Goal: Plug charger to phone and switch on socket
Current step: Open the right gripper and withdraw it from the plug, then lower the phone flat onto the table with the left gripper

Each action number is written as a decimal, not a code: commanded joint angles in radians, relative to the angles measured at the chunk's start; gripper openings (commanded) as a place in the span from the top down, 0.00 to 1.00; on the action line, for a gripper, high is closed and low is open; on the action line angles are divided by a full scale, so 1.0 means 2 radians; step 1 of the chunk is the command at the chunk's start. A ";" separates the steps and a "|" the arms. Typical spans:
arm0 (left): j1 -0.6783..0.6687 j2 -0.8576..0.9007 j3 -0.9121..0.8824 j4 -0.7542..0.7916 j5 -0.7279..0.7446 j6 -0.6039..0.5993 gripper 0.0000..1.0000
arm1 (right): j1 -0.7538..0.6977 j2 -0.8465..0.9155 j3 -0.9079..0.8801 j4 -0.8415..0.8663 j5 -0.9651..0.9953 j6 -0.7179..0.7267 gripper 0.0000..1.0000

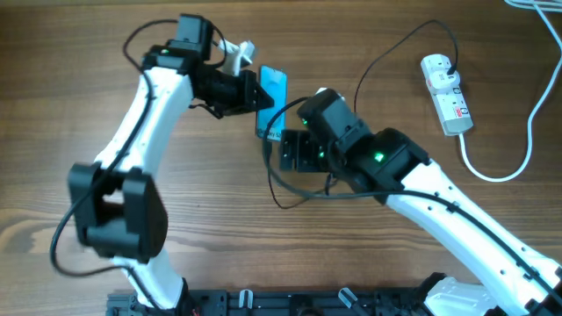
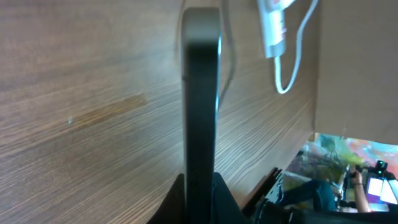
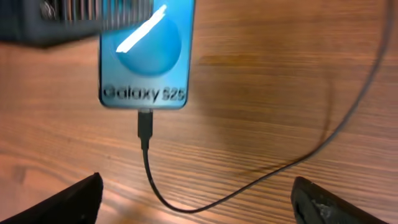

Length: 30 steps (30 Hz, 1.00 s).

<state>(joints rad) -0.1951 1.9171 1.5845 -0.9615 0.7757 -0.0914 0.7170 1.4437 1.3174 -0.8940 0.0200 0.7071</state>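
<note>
One phone (image 1: pixel 273 88), one charger (image 3: pixel 145 158), one socket (image 1: pixel 446 94), two robot arms (image 1: pixel 145 105) (image 1: pixel 457 202)

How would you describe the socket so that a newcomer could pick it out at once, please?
On the wooden table, look to the far right, beyond the right arm. There lies the socket, a white elongated strip with rounded ends. Unlike the thin black charger running toward it and its own thick white cord, it is blocky and carries small red marks.
</note>
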 commanded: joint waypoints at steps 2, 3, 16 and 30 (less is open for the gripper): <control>-0.023 0.041 0.000 0.007 0.002 -0.004 0.96 | -0.048 -0.001 0.007 -0.025 0.018 0.013 0.01; -0.025 0.047 0.000 0.013 0.001 -0.011 0.96 | -0.063 -0.001 0.007 -0.037 0.018 0.013 0.00; -0.029 0.089 0.000 0.083 -0.088 -0.113 0.96 | -0.124 0.007 0.007 -0.081 0.001 -0.017 0.00; -0.045 0.113 0.000 0.098 -0.080 -0.129 0.96 | -0.124 0.038 0.007 -0.078 -0.002 -0.017 0.00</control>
<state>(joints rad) -0.2798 2.1422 1.5810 -0.7830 0.5995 -0.3393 0.4694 1.5043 1.3174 -1.0512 0.0261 0.6834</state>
